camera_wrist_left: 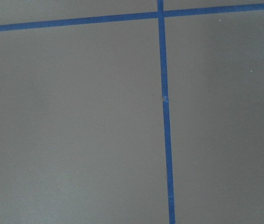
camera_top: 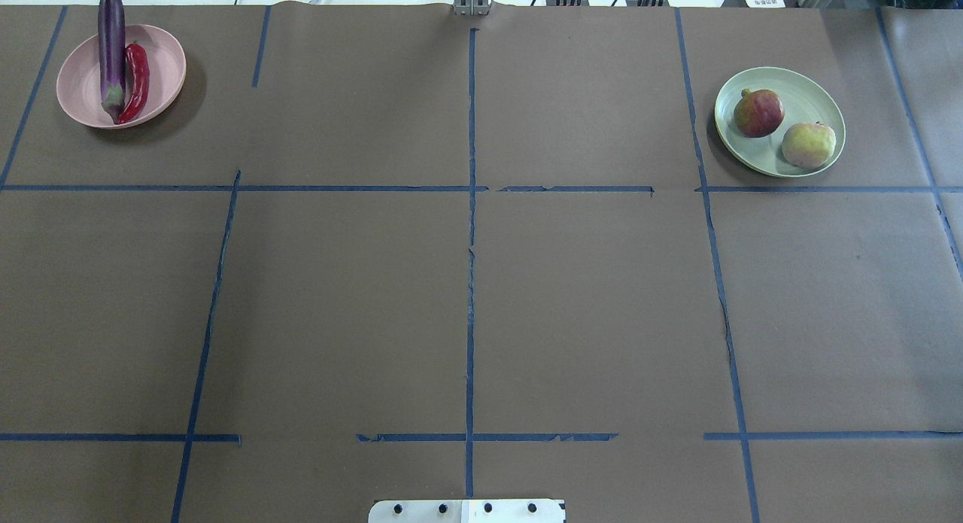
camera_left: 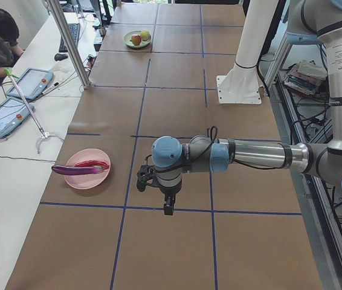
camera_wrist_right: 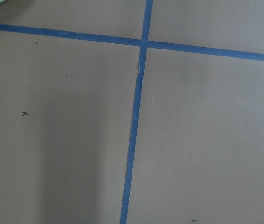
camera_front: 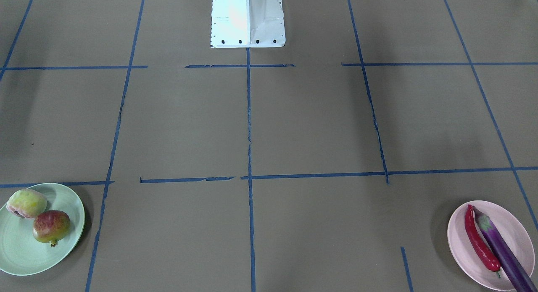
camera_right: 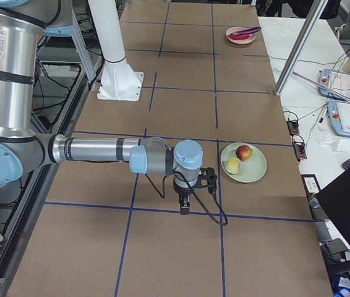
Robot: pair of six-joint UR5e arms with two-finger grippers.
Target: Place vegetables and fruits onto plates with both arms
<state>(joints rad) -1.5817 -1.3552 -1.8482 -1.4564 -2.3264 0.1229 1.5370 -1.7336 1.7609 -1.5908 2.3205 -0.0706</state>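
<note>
Two plates sit at the far corners of the brown worktop, well apart. The pink plate, on the robot's left, carries the long purple eggplant, whose tail end sticks out past the far rim, and the red chili pepper lies just beside it. The mint-green plate, on the robot's right, holds the red-and-yellow pomegranate-like fruit and the pale peach-like fruit side by side.

The left hand points down above bare worktop, near a crossing of blue tape lines and apart from the pink plate. The right hand likewise points down above the worktop, near the mint-green plate but not over it. A sliver of that plate's rim shows in the corner of the right wrist view. Both hands appear only in the side views, so I cannot tell how wide their fingers stand. Nothing is seen in either.
</note>
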